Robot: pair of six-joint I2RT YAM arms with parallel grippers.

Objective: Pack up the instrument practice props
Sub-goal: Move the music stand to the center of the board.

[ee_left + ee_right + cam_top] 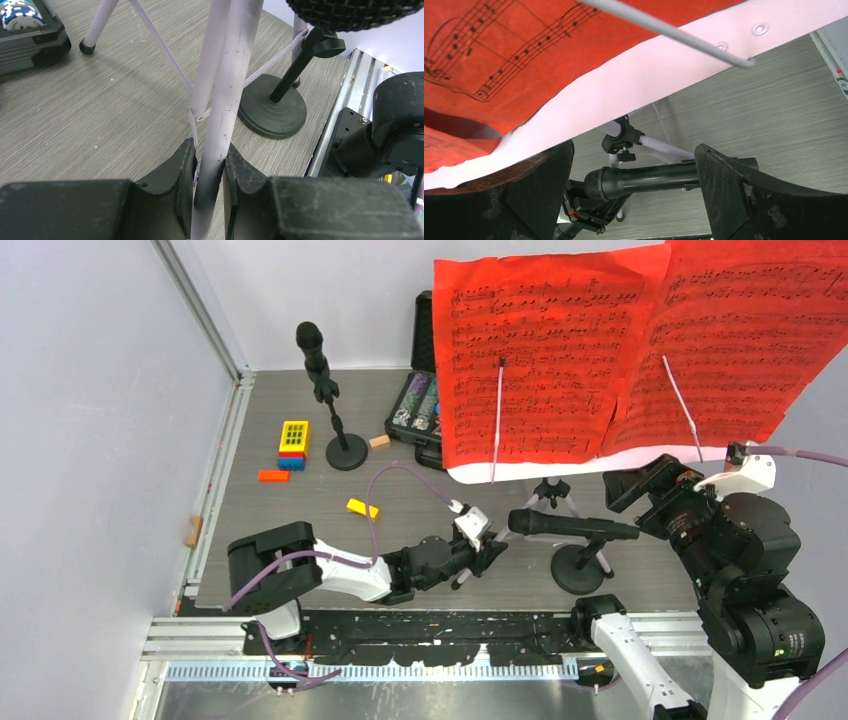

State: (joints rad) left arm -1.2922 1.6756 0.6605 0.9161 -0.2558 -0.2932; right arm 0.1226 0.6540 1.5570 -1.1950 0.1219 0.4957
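Note:
The white music rack stands at the back right on white tripod legs, with two red sheet-music pages spread on it. My left gripper is low over the table and shut on one tripod leg, pinched between both pads. One black microphone lies level on its round-based pole beside that leg. A second microphone stands upright at the back left. My right gripper is open under the rack's lower edge, above the level microphone and holding nothing.
A black case of poker chips sits open behind the rack's left side. Small toy blocks lie at the left: a yellow and blue stack, an orange one, a yellow one. A wall runs along the left.

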